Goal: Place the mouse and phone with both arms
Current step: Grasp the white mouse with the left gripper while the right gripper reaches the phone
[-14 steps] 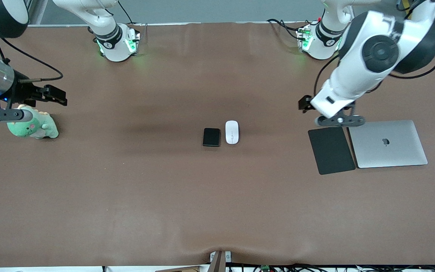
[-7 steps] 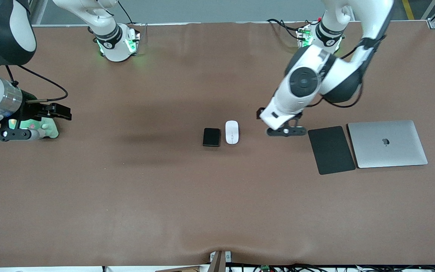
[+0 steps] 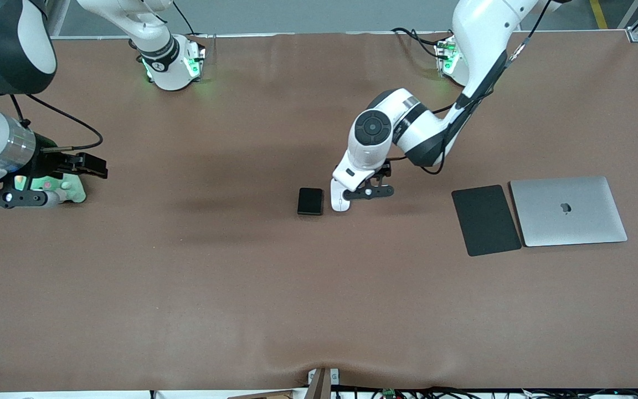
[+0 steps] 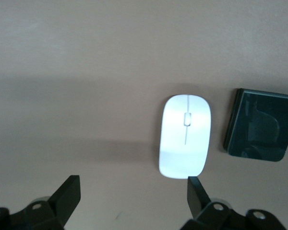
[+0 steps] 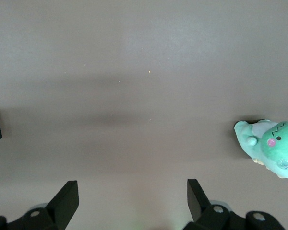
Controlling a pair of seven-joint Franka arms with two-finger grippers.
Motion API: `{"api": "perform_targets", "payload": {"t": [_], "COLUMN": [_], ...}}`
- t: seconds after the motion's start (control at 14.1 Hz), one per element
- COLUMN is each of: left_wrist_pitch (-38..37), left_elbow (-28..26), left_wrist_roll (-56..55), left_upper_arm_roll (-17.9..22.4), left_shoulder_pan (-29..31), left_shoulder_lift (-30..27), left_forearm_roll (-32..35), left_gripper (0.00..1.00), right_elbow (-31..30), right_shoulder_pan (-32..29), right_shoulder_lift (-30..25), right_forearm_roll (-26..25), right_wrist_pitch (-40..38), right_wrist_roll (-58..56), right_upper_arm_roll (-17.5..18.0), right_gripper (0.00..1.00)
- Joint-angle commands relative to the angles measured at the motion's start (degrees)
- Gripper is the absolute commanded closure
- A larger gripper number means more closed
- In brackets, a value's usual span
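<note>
Left pincer (image 3: 359, 193): fingers spread wide, empty, hanging low over the brown worktop (image 3: 241, 288) with one fingertip (image 4: 198, 190) just at the edge of the mouse. In the left wrist view the mouse sits off-centre between the fingers, close to that one fingertip and well apart from the other.

Mouse (image 3: 339, 203): white, glossy, oval, flat on the worktop; thin centre line and small scroll mark visible. No brand mark can be read. In the front view the left arm's wrist covers its upper part.

Phone (image 3: 310, 201): glossy black slab with rounded corners, flat on the worktop just beside the mouse, not touching it, on the side away from the left pincer's open gap. No writing legible on it.

Right pincer (image 3: 6, 198): fingers spread, empty, over the worktop at the right arm's end, right by the green plush dinosaur (image 3: 57, 190); this arm waits.

Mouse pad (image 3: 485, 220): matte black, flat, well apart from the left pincer toward the left arm's end.

Laptop (image 3: 568, 210): silver, closed, an apple-shaped logo on the lid, edge to edge beside the mouse pad.
</note>
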Motion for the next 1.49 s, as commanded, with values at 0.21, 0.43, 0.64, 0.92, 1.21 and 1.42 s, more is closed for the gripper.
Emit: {"api": "perform_targets", "payload": {"t": [0.21,0.43,0.64,0.92,1.21,1.42], "left_wrist_pitch": [4.5,4.6,6.1,6.8,6.8,6.8], "left_elbow": [5.1,7.5,8.3,8.3,8.3,8.5], "left_wrist_roll": [-9.7,-12.7,-12.7,-12.4,-12.5,-12.5], "left_upper_arm_roll": [0.4,0.4,0.5,0.6,1.2,1.2], "left_shoulder_pan": [-3.6,-4.4,-5.0,-5.1,-5.0,-5.1], "left_shoulder_lift": [7.9,10.8,12.2,12.9,13.6,13.9], "left_forearm_roll": [6.5,9.4,9.3,9.8,12.1,12.1], "left_gripper": [0.05,0.06,0.09,0.14,0.21,0.25], "right_elbow": [0.9,-0.1,0.1,0.0,-2.8,-4.8], "right_shoulder_pan": [1.5,1.6,3.7,8.8,13.0,16.3], "right_shoulder_lift": [2.9,3.7,3.3,3.6,3.1,3.3], "right_forearm_roll": [0.1,0.2,1.2,1.5,3.2,3.7], "right_wrist_pitch": [0.5,0.6,0.5,1.6,5.8,10.7], "right_wrist_roll": [6.1,8.9,10.3,14.3,17.5,17.5], "right_upper_arm_roll": [0.2,0.2,0.6,0.5,0.5,0.6], "right_gripper": [0.0,0.0,0.0,0.0,0.0,0.0]}}
